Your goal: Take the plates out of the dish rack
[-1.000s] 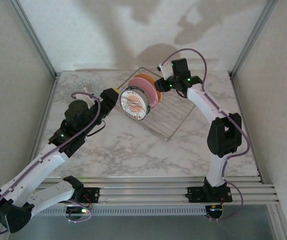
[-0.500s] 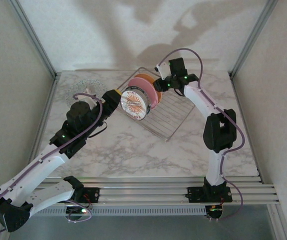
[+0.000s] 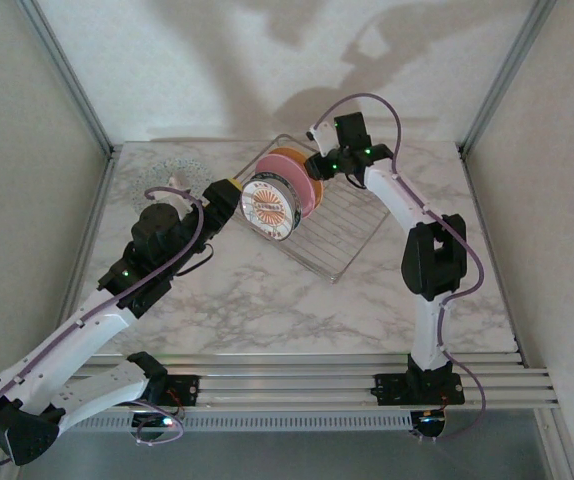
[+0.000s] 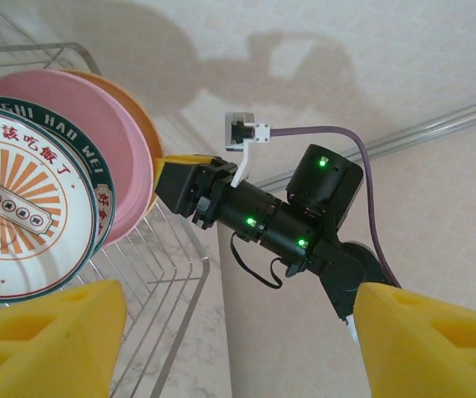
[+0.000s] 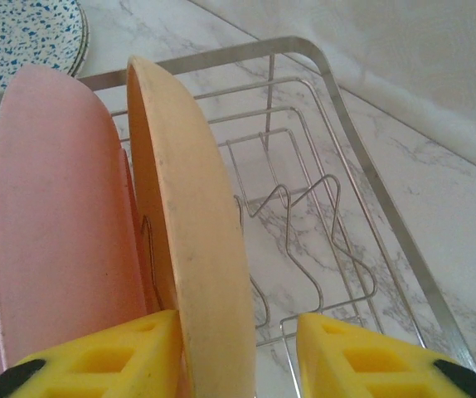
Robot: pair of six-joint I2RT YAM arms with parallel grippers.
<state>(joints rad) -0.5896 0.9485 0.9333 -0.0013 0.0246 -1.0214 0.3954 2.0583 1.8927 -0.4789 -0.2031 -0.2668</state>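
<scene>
Right gripper (image 5: 236,332), jaws apart, straddles the rim of the orange plate (image 5: 192,207), likely stiff, slick, breakable; left gripper (image 4: 238,332) gapes empty.

A white bench (image 3: 267,310) with grey marble veining is forming the work surface. Plain pale panels are enclosing it: a back wall (image 3: 217,60), a left wall (image 3: 17,200) and a right wall (image 3: 557,200). Slanted aluminium posts (image 3: 67,75) are marking the two rear corners. Grooved aluminium rails (image 3: 297,385) are running along the near bench edge. Soft grey shadows (image 3: 307,100) are lying across the back wall.
</scene>
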